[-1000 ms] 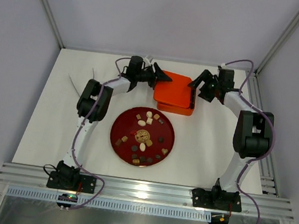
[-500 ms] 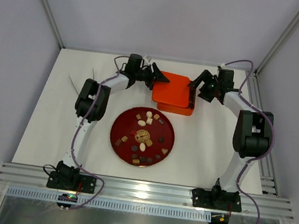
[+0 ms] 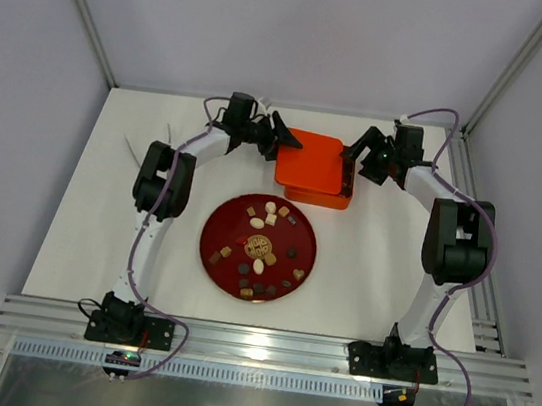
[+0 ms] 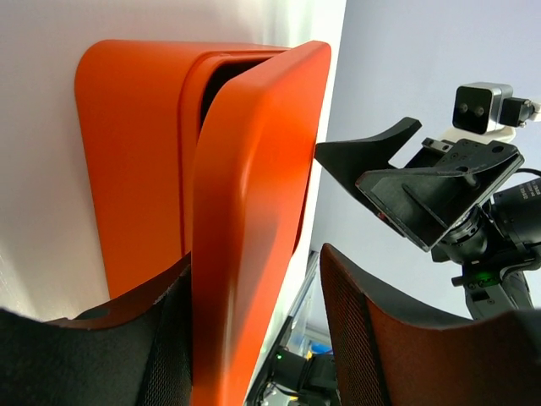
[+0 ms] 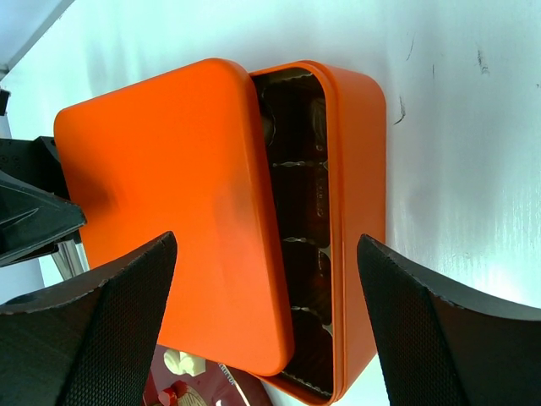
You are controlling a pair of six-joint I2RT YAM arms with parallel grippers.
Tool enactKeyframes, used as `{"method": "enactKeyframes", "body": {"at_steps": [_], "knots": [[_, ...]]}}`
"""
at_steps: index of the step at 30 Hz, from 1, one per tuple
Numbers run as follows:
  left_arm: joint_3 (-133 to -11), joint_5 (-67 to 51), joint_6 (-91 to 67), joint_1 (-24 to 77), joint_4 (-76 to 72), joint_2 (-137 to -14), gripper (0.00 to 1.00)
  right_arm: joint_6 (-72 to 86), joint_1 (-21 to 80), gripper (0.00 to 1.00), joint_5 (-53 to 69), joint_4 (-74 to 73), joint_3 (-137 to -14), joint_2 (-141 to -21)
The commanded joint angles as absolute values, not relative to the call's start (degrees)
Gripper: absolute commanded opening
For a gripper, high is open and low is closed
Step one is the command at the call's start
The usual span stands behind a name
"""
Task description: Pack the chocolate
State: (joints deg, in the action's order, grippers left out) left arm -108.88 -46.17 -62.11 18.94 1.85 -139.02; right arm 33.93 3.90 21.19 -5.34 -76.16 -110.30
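We list: matte white table (image 3: 74, 236), pale walls (image 3: 275, 32); glossy round red plate (image 3: 208, 245) bearing small chocolates (image 3: 260, 252), near smooth orange rounded-square box (image 3: 327, 200), lid (image 3: 312, 163) ajar. Left fingers (image 3: 290, 142) half-open astride lid, unclamped; right fingers (image 3: 359, 153) wide, empty.

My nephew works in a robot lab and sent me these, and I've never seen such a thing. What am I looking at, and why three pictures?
Two robot arms are bolted at the near edge of a white table. Each ends in a two-finger pincer. The wide picture comes from a camera fixed overhead. The other two come from small cameras on the arms' wrists, so the dark shapes at their lower edges are each arm's own fingers.

On the table sit a dark-red plate of small chocolates and, beyond it, an orange box. Its lid lies partly off, showing a brown grid insert.

The left pincer has the lid's edge between its fingers, but I cannot tell whether it is squeezing. The right pincer hangs open by the box, holding nothing.
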Motion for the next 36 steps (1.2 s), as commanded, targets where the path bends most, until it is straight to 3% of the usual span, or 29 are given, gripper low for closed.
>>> {"method": "enactKeyframes", "body": {"at_steps": [1, 36], "knots": [[-111.9, -47.5, -59.7, 18.3, 5.4, -135.8, 0.54, 33.7, 4.2, 0.87, 21.7, -2.8, -75.9, -110.6], [-121.0, -42.9, -47.2, 18.4, 23.5, -141.9, 0.54, 33.5, 5.6, 0.84, 22.5, -2.9, -77.5, -113.4]]}}
